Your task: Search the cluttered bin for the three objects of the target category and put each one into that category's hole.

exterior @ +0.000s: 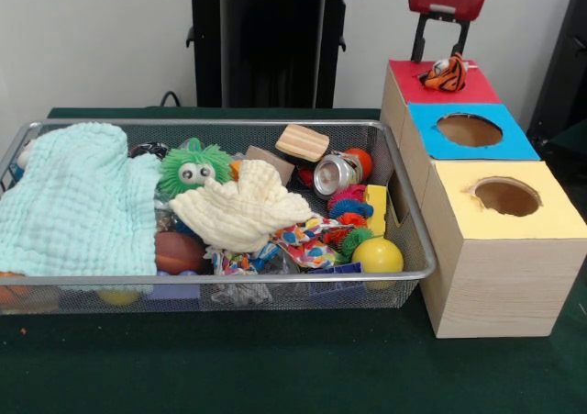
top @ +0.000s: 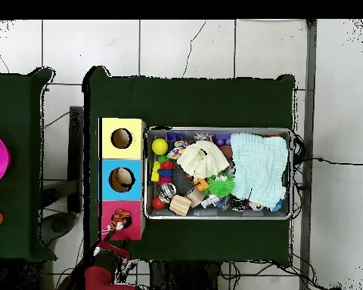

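Hanging just above the red-topped box (exterior: 438,82), the gripper (exterior: 442,45) has its two black fingers spread apart, clear of the tiger toy (exterior: 446,72). That orange, black-striped plush with white patches sits over the red hole; the wire bin (exterior: 415,214) stands alongside.
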You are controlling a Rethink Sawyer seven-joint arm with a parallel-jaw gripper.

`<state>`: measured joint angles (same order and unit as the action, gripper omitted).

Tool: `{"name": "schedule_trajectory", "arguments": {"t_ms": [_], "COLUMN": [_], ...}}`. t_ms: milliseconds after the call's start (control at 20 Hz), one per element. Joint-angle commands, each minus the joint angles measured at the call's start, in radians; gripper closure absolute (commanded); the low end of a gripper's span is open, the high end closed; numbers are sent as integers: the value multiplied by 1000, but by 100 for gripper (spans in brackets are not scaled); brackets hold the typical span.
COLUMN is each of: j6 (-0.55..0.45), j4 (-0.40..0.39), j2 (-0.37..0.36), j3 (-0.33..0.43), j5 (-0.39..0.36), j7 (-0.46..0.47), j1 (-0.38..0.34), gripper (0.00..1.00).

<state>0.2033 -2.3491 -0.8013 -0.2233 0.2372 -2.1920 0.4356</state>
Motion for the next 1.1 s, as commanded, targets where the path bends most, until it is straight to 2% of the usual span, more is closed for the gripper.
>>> {"name": "schedule_trajectory", "arguments": {"t_ms": [50, 250, 450, 550, 700, 800, 1100], "j6": [77, 30, -45, -115, -280, -352, -390], "j4": [22, 19, 1, -11, 15, 45, 110], "j2": [120, 82, 8, -55, -146, -167, -136], "j3": [97, 94, 82, 60, -23, -62, -63], "j5": [-1, 16, 19, 34, 61, 60, 43], "j7": [-210, -194, -175, -164, -145, -148, -140], "j1": [-35, -38, -41, -24, 44, 75, 47], "gripper": [0, 0, 0, 0, 0, 0, 0]}}
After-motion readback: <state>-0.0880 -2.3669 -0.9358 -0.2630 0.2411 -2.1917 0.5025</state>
